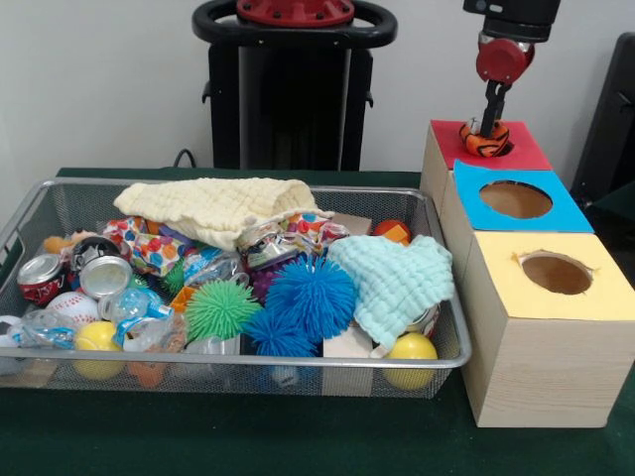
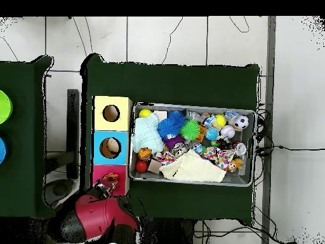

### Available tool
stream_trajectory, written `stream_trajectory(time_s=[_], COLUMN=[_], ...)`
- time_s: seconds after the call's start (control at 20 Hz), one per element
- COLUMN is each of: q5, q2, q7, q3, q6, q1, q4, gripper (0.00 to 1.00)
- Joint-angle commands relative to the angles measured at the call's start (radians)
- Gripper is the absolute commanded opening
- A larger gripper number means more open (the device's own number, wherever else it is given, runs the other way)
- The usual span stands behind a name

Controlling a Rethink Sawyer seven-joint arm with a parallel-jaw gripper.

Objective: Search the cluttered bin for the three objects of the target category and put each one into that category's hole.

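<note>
My gripper (image 1: 488,127) hangs over the red-topped box (image 1: 531,154) at the far right and is shut on the orange tiger-striped plush (image 1: 485,141). The plush rests in the mouth of the red top's round hole and hides most of it. In the overhead view the plush (image 2: 110,178) sits on the red top (image 2: 100,171) just beyond my arm (image 2: 95,217). The wire mesh bin (image 1: 238,363) is full of clutter. A small orange-tan soft thing (image 1: 58,243) lies at its far left. I cannot pick out the pale yellow-tan plush.
The blue-topped box (image 1: 556,213) and the yellow-topped box (image 1: 605,293) stand in a row nearer than the red one. The bin holds a cream cloth (image 1: 213,206), a mint cloth (image 1: 397,283), spiky blue (image 1: 310,296) and green (image 1: 220,307) balls, yellow balls (image 1: 411,349) and cans (image 1: 42,276).
</note>
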Motion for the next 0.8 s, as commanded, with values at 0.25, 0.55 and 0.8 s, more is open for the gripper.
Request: stream_trajectory(time_s=[0.25, 0.55, 0.8], q5=[0.036, 0.082, 0.087], q2=[0.042, -0.116, -0.155], q7=[0.268, 0.228, 0.212], q3=[0.013, 0.040, 0.040], q6=[0.038, 0.245, 0.308], q1=[-0.015, -0.042, -0.051], q4=[0.041, 0.025, 0.016], gripper=[1.00, 1.00, 1.00])
